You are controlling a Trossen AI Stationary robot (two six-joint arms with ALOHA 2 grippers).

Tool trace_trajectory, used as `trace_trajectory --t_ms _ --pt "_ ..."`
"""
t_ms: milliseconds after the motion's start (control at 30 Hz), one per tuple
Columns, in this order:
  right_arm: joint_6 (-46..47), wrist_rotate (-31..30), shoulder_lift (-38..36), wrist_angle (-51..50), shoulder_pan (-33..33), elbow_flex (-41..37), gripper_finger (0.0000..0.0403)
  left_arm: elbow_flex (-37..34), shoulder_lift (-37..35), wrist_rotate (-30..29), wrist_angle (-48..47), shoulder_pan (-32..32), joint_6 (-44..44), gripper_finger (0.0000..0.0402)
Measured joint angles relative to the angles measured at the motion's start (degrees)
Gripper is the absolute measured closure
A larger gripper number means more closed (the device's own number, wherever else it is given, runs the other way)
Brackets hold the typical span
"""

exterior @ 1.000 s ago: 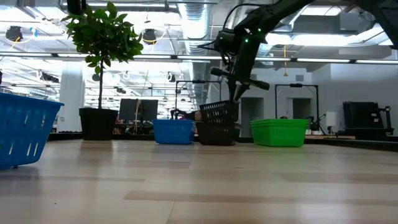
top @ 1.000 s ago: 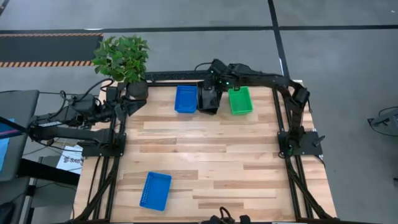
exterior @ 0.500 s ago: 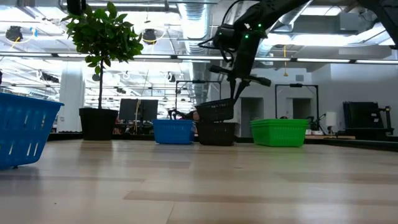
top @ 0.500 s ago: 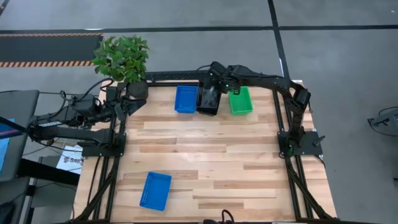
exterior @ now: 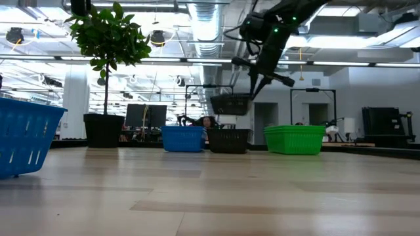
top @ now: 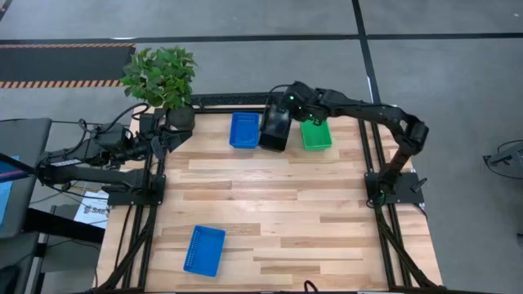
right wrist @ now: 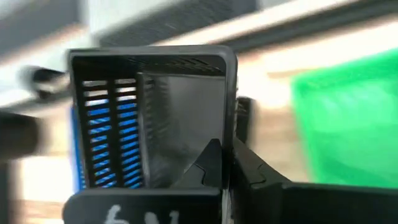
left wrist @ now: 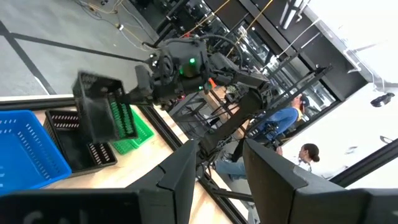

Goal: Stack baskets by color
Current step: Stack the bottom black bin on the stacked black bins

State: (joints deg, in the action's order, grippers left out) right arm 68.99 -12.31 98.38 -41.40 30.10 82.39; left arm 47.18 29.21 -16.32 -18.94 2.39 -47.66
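Black basket (exterior: 231, 103) hangs pinched in the right pincer (exterior: 253, 94), hiding the stack beneath from above

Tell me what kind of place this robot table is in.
Probably a large industrial lab or workshop: exposed silver ceiling ducting overhead, a grey concrete floor with a hazard-striped strip, and dark computer monitors beyond the wooden plank tabletop.

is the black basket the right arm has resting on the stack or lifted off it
Lifted off. In the low view the black basket hangs in the right gripper, with clear space between it and the black basket on the table beneath.
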Motion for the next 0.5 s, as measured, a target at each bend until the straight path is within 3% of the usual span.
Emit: trace_trajectory --t_ms 167,500 --pt "0.2 -0.46 -0.91 10.38 -0.45 -4.81 0.0365 0.0 -0.02 0.26 -0.02 0.0 0.0 0.028" --pt "0.39 -1.01 2.26 6.43 -1.37 -4.79 0.0369 0.0 -0.02 0.94 -0.07 0.0 -0.02 0.028"
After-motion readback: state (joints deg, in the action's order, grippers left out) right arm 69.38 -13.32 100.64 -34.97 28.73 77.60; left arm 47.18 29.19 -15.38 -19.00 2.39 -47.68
